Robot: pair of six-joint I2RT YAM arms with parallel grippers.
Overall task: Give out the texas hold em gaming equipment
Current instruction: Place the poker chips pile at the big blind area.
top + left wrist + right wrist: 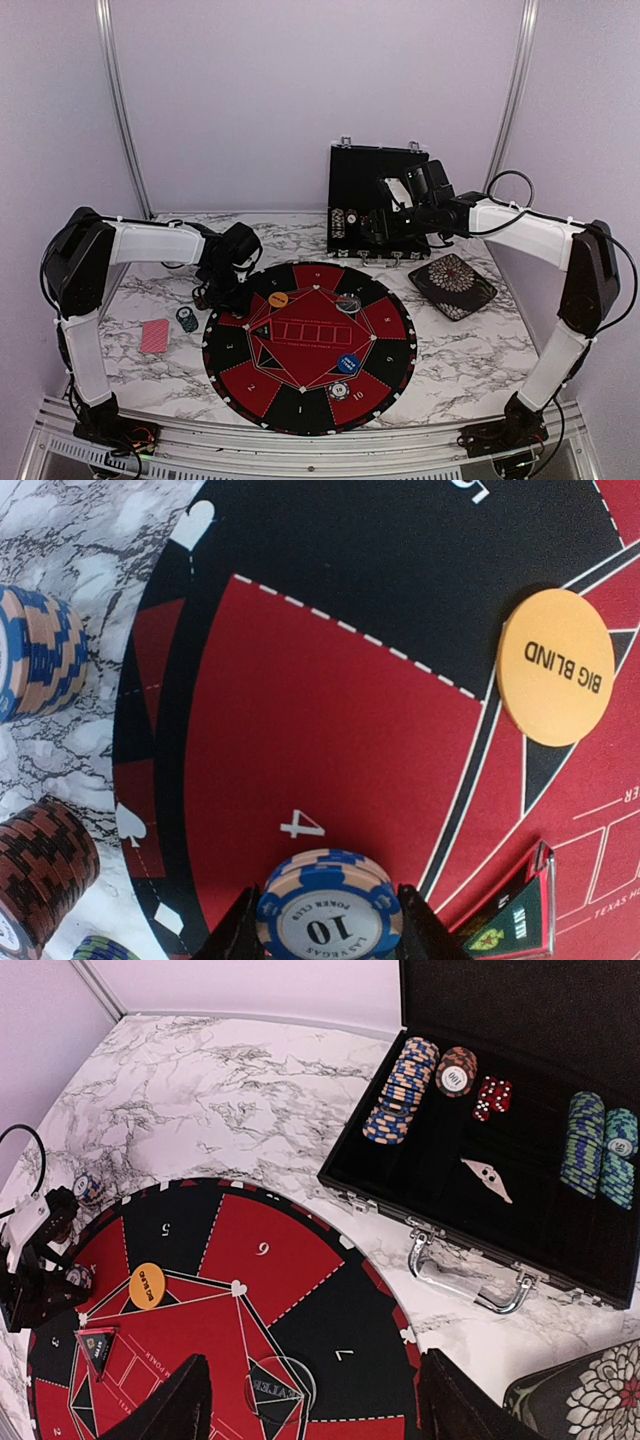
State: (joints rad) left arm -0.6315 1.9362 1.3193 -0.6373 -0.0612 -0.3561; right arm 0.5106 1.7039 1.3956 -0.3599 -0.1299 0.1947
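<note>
Clamped in the left pincer point(328, 932) is a short stack of blue chips point(326, 900) marked 10, the jaws closed on its rim. It hangs low over the red wedge point(320, 740) numbered 4 at the left side of the mat point(380, 540). From the wrist view I can't quite tell whether the stack is touching the mat or just above it. Other stacks point(38, 650) stand on the marble point(60, 540) just left of the mat, and the cards point(154, 336) lie nearer the left edge. The orange disc point(555, 667) sits further in on the mat, and the blue disc point(349, 364) is at its near right with a chip point(339, 390) beside it. The right pincer point(318, 1405) hangs open and empty over the far side of the mat, just this side of the open case point(520, 1160), which holds more chips point(402, 1090). This looks like the dealing-out of chips to seat 4. Next the left pincer should settle the stack flat inside the wedge, open, and lift straight up so nothing topples.
</note>
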